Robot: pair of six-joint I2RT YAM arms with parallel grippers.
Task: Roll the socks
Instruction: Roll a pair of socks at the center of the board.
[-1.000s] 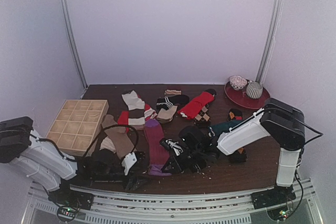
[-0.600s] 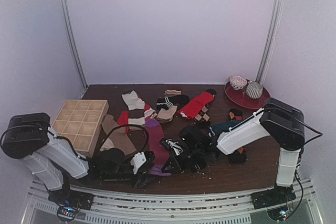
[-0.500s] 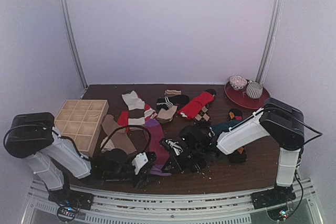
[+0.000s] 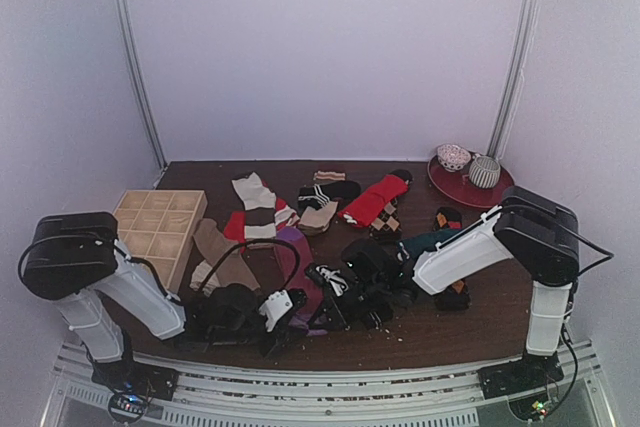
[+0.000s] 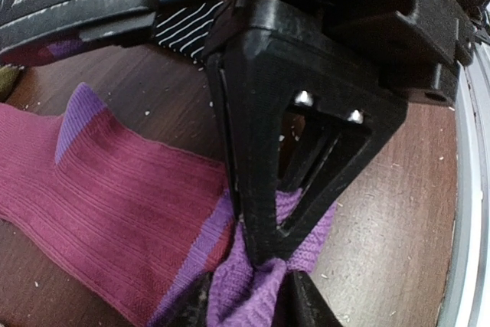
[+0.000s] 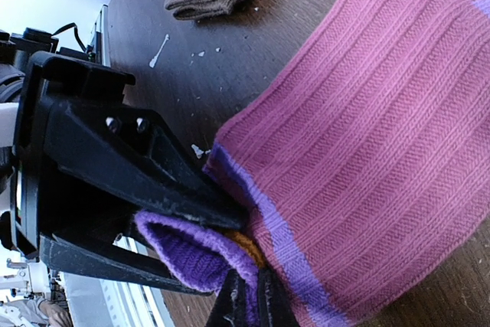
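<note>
Both end effectors meet at the near end of the magenta sock (image 4: pixel 297 277), which lies lengthwise on the table (image 4: pixel 480 322) in front of the rest of the socks (image 4: pixel 320 202). My right end effector (image 6: pixel 246 308) is pinched tight on the purple cuff, a bit of orange lining showing between the tips. My left end effector (image 5: pixel 243 308) has its fingers either side of the same bunched purple edge; I judge it is gripping that fold, but the tips sit at the very bottom of the wrist view, so I can't tell for sure

Here's my worry: two grips on one small fold, crowded right together. If the left bites only the outer layer, the roll starts lopsided and the cuff slips free. If I turn one wrist while the other clamps hard, the fabric stretches rather than curls. The black housings are nearly touching, so a twist could knock them together. And the striped sock (image 5: pixel 184 24) lies just behind; a sweep could drag it into the roll
</note>
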